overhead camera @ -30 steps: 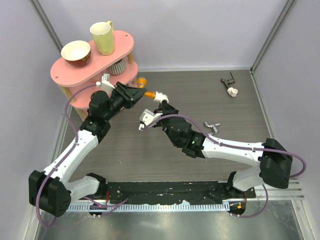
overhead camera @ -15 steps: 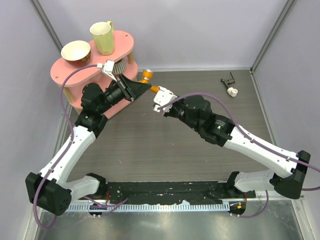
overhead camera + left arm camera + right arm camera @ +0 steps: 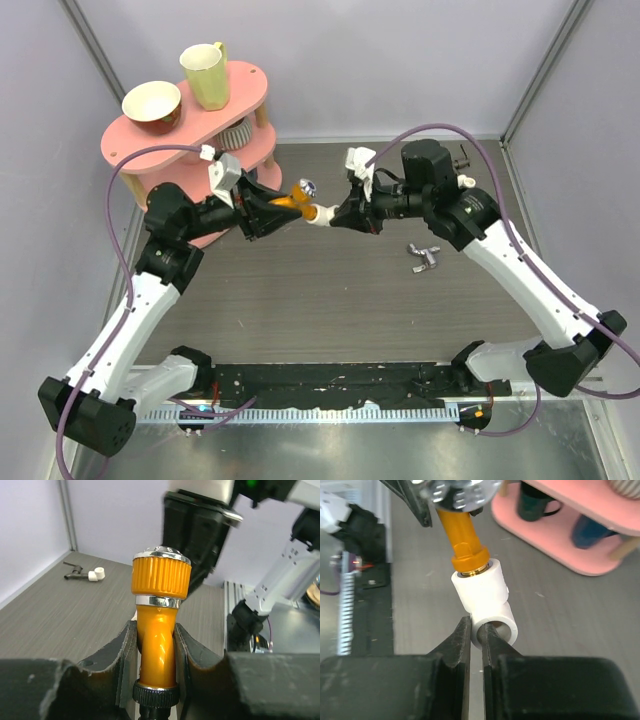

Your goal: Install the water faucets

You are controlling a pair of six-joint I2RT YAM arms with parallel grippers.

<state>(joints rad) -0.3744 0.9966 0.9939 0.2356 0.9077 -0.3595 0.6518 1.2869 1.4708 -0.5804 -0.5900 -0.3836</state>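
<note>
At the right wrist view's lower centre, the right gripper (image 3: 476, 631) pinches only the white fitting's (image 3: 482, 592) rim — a twist could slip it. Above, the orange tap (image 3: 461, 532) seems seated slightly askew — cross-threading risk. Beyond, the left gripper (image 3: 155, 627) clamps the tap's body.

pale walls (image 3: 400, 60), dk wood-grain table (image 3: 300, 310), pink shelf (image 3: 120, 140).
</note>
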